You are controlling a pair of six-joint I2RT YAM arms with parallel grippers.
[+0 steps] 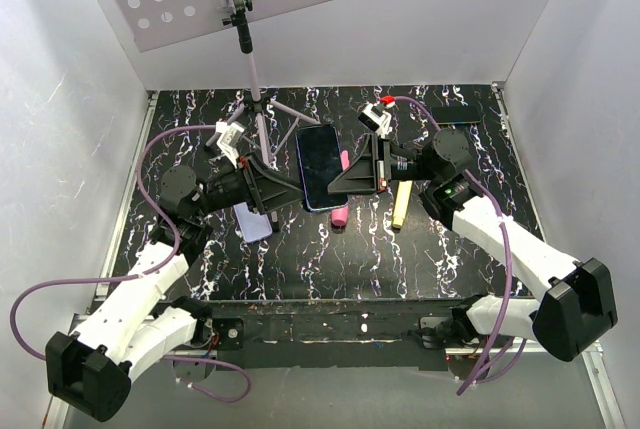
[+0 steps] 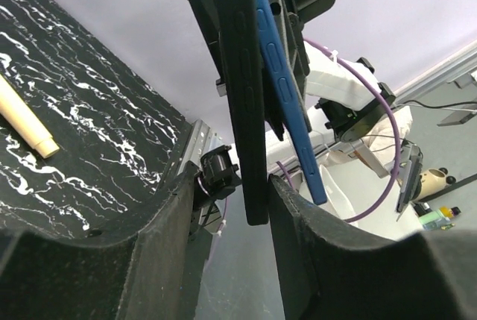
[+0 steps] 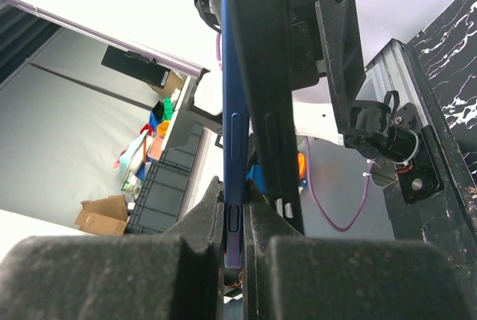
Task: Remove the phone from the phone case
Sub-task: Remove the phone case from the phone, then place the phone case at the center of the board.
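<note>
Right end effector (image 3: 235,201): jaws nearly closed and clamped on the blue side edge of the phone (image 3: 232,111). The phone is held up off the surface (image 1: 380,249) at mid-field, its dark screen seen from above.

Left end effector (image 2: 232,189): jaws part open, with the end of the black phone case (image 2: 240,74) set between them. One finger (image 2: 320,245) is touched by the case; a gap is seen at the other.

In the left wrist view the phone is splayed away from the case at the near end, and the two meet farther up.

Noted on the surface below:
- pink object (image 1: 341,215)
- cream marker (image 1: 400,204)
- pale lavender flat piece (image 1: 255,222), partly hidden by the left arm

Tripod stand (image 1: 260,109): just behind the left end effector.
</note>
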